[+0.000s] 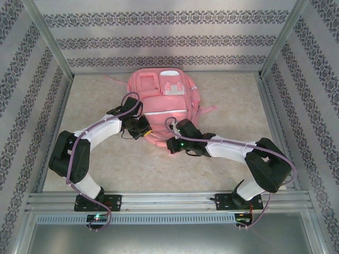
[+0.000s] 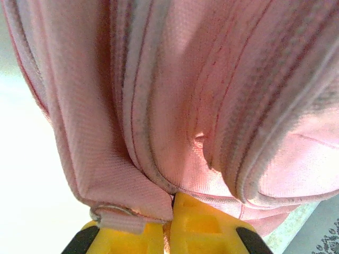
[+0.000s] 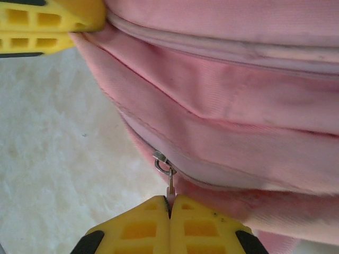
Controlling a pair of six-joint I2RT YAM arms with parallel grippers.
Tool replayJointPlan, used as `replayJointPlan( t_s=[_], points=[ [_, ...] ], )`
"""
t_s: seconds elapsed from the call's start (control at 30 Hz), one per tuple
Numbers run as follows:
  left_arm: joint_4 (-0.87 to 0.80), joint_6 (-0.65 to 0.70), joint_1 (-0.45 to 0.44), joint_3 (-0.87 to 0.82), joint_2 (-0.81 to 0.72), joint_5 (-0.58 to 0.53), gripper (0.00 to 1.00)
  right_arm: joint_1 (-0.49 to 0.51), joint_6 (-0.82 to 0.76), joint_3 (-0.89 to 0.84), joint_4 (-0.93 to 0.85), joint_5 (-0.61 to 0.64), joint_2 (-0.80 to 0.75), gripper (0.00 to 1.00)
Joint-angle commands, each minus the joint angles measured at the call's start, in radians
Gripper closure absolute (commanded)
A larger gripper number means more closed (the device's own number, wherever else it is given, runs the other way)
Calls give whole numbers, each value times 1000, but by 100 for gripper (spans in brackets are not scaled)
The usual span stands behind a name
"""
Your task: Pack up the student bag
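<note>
Opening stage, by the look of it: packing itself not begun, as far as the pictures show.

Item: the student bag (image 1: 161,103), pink, lying flat on the table (image 1: 106,164) toward the far middle, its near edge turned to the arms. The zip seams in view look shut; whether anything is already inside cannot be told.

Status, done: both grippers are set on the bag's near edge.
- left gripper (image 2: 172,203), at the near-left corner: yellow fingers pressed together, pinching a fold of the bag's fabric seam. A webbing tab (image 2: 119,217) with a metal ring lies just beside them.
- right gripper (image 3: 170,200), further right on the same edge: fingers pressed together on the zip pull (image 3: 170,185), which hangs from its slider (image 3: 161,161).

Status, left: judging from this hold, one hand braces the bag while the other stands ready to draw the zip. The pocket has yet to be opened, then filled, then closed; what is to go in, the pictures do not say.

Count:
- student bag: one
- grippers: two, both closed on the bag
- zip pull in a grip: one
- webbing tab: one
</note>
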Motion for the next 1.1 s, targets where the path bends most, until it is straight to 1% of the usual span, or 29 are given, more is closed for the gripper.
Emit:
replayJointPlan(
  t_s=[0.0,0.3,0.4,0.43,0.5,0.57,0.67,0.77,0.87,0.9,1.0,1.07],
  points=[
    [4,37,16,-5,-33,-56,97,-22,3,-33,-74,40,-46,100],
    [-37,89,57,-40,-99,-68,100,-65,-44,-81,-146,61,-111,100],
    [-47,103,60,-49,-116,-67,100,-66,-87,-83,-189,75,-135,100],
    [-54,112,62,-49,-121,-70,100,-66,-100,-84,-194,71,-140,100],
    [-74,133,64,-46,-133,-77,100,-65,-118,-87,-173,24,-140,100],
    [-95,160,78,-46,-150,-78,100,-56,-123,-76,-133,-37,-119,100],
    [-149,216,116,-33,-169,-91,100,-22,-124,-20,-94,-95,-50,100],
    [-194,278,164,-16,-182,-122,100,20,-131,78,-90,-106,42,100],
    [-219,325,221,4,-168,-136,99,42,-96,177,-84,-108,136,100],
    [-225,334,241,14,-161,-135,96,43,-79,210,-83,-107,164,100],
    [-241,335,256,38,-164,-119,75,44,-40,299,-98,-108,233,100],
    [-234,296,254,22,-186,-81,66,45,-29,328,-113,-103,252,100]
  ],
)
